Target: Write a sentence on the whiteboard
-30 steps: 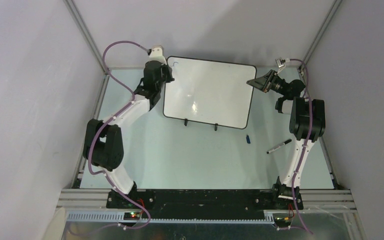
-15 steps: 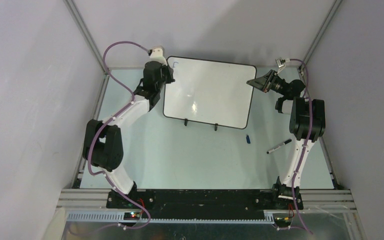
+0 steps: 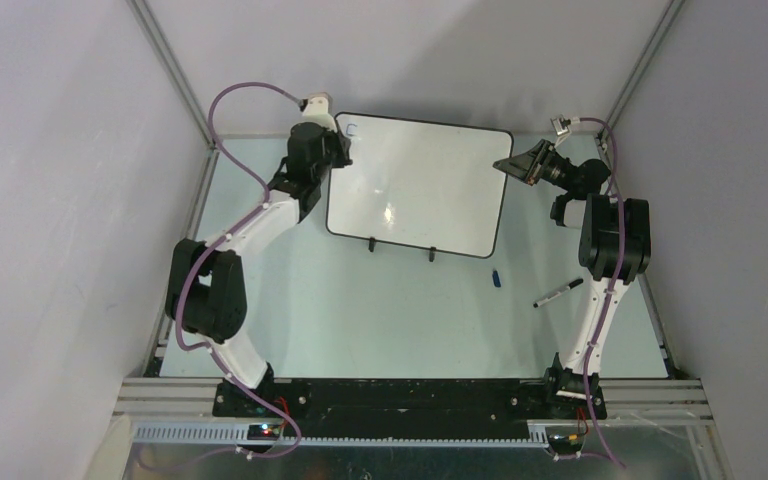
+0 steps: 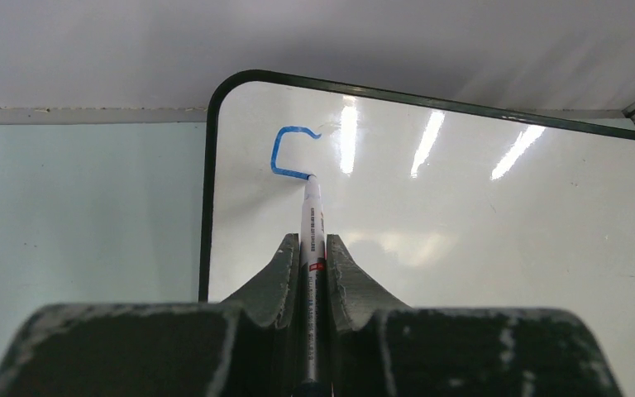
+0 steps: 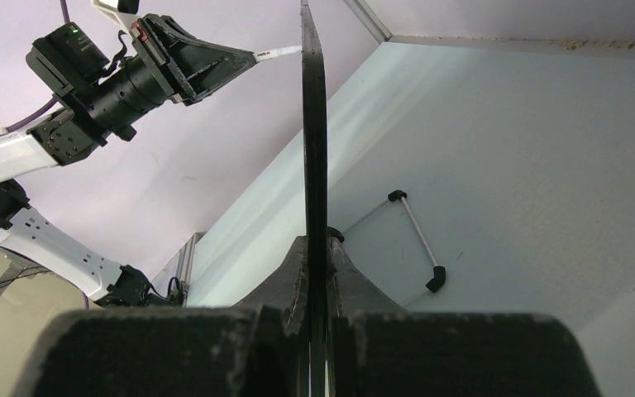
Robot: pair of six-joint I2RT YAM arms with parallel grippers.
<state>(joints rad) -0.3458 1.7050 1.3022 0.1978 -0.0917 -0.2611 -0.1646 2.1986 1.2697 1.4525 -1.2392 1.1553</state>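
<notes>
Dark-grey and scuffed, your left gripper (image 4: 312,248) is pinched tight on a slim white marker pen (image 4: 312,211). The pen's tip touches the large glossy white whiteboard with a thin black rim (image 4: 479,223). At the tip ends a thin blue hook-shaped marker stroke (image 4: 284,154), uneven, in the board's upper left corner; nothing else is written. Your right gripper (image 5: 315,252) is clamped on the board's right edge, seen edge-on up the middle of its wrist view. In the top view the board sits upper centre on the pale table (image 3: 360,310), propped on two small black feet (image 3: 370,243). A loose black marker (image 3: 558,292) and a small blue cap (image 3: 496,277) lie lower right.
</notes>
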